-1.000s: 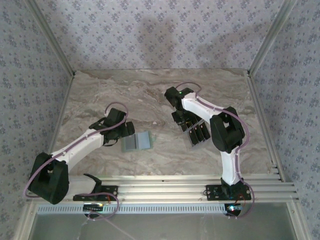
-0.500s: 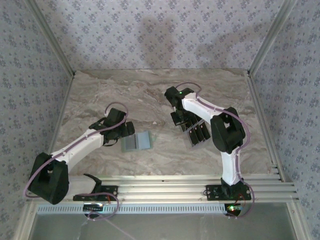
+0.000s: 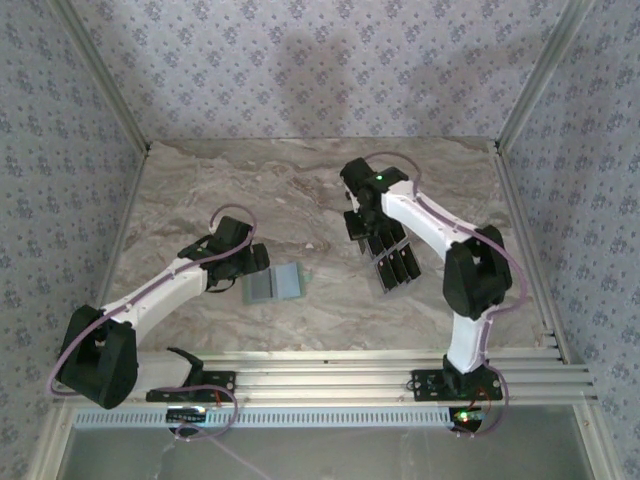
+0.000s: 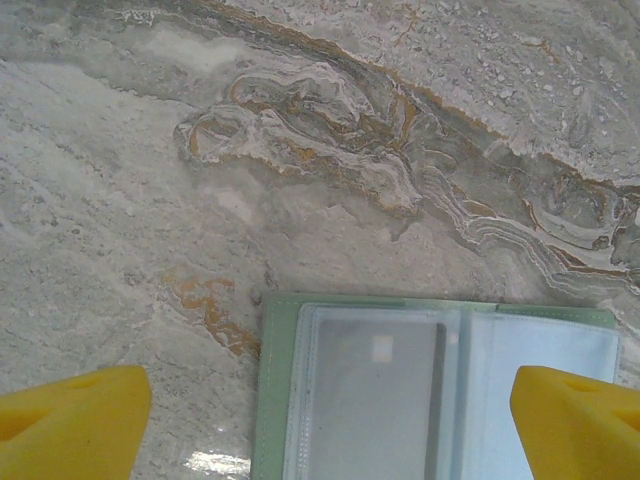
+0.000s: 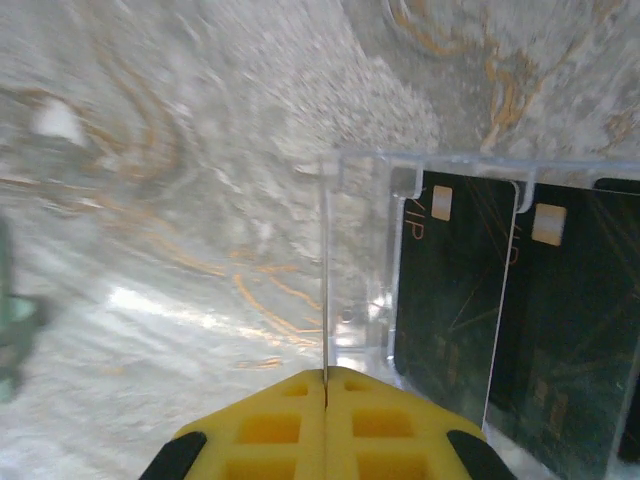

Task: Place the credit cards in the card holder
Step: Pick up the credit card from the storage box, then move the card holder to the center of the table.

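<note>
From where I stand, the card holder [image 3: 272,283] lies open on the marble table [image 3: 300,190], its grey sleeves facing up inside the green border. It sits toward the left arm and well apart from the credit cards [image 3: 397,268]. Those rest in rows in a clear tray [image 5: 360,300] under the right arm.

The left fingers [image 4: 70,420] are spread wide and grip nothing, with the holder's near part lying between them in the left wrist view. The right fingers [image 5: 270,430] are clenched tight together at the tray's corner. A thin pale sliver [image 5: 325,270] runs straight up from their seam. I take it for one card held edge-on, since the tray slot just beside it looks bare, though it could be the tray's own wall.

If that is a card, the step in hand is carrying it over to the holder. To do it well, the right arm should keep its clench firm, because so thin and slick a thing could twist or slip in the pads. It should lift clear of the tray lip before swinging left.

At the holder the card needs turning from edge-on to nearly flat, with its short edge squared to the mouth of a sleeve. It should then slide in at a shallow angle. The holder is light and would likely skate on the smooth stone, so the left fingers would do best to come down and pin its border first.
</note>
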Action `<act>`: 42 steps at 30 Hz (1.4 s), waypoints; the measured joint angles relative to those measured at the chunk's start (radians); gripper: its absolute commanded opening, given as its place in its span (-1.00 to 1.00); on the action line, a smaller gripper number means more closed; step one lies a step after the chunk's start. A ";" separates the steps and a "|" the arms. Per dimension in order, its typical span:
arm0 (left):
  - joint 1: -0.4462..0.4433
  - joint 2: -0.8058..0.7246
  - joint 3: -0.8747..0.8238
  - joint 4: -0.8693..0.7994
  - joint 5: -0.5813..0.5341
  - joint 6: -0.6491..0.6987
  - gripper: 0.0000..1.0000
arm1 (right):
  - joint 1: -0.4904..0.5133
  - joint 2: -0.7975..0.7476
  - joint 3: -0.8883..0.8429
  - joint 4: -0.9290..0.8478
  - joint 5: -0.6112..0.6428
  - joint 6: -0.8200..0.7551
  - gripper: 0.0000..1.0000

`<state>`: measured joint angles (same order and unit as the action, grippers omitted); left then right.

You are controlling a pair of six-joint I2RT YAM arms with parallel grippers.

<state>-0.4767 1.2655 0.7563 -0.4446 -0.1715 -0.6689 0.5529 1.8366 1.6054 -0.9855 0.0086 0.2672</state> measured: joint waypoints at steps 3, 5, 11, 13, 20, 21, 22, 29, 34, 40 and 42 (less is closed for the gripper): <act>0.000 -0.006 -0.007 -0.002 0.000 0.007 0.86 | 0.009 -0.077 -0.022 0.047 -0.057 0.029 -1.00; -0.001 -0.018 -0.020 -0.007 0.000 0.008 0.86 | 0.025 -0.118 -0.058 0.095 -0.109 0.061 -1.00; -0.027 -0.066 -0.077 -0.035 -0.023 0.006 0.86 | 0.127 -0.146 -0.216 0.318 -0.257 0.201 -1.00; -0.034 -0.081 -0.098 -0.046 -0.035 0.000 0.86 | 0.171 -0.132 -0.244 0.379 -0.284 0.248 -1.00; -0.043 -0.098 -0.126 -0.074 -0.092 -0.046 0.86 | 0.315 -0.053 -0.249 0.549 -0.274 0.383 -1.00; -0.043 -0.100 -0.126 -0.076 -0.100 -0.051 0.86 | 0.328 -0.043 -0.250 0.562 -0.265 0.398 -1.00; -0.046 -0.102 -0.126 -0.076 -0.108 -0.061 0.86 | 0.342 -0.033 -0.251 0.578 -0.250 0.417 -1.00; -0.049 -0.105 -0.126 -0.075 -0.136 -0.088 0.87 | 0.378 0.038 -0.251 0.623 -0.187 0.478 -1.00; -0.049 -0.105 -0.126 -0.075 -0.137 -0.092 0.87 | 0.396 0.085 -0.242 0.623 -0.165 0.489 -1.00; -0.049 -0.105 -0.126 -0.075 -0.137 -0.092 0.87 | 0.411 0.109 -0.238 0.624 -0.133 0.501 -1.00; -0.049 -0.105 -0.126 -0.075 -0.136 -0.092 0.87 | 0.412 0.110 -0.238 0.623 -0.123 0.504 -1.00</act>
<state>-0.5259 1.1610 0.6308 -0.5194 -0.3077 -0.7612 0.9649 1.9469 1.3670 -0.3622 -0.1143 0.7708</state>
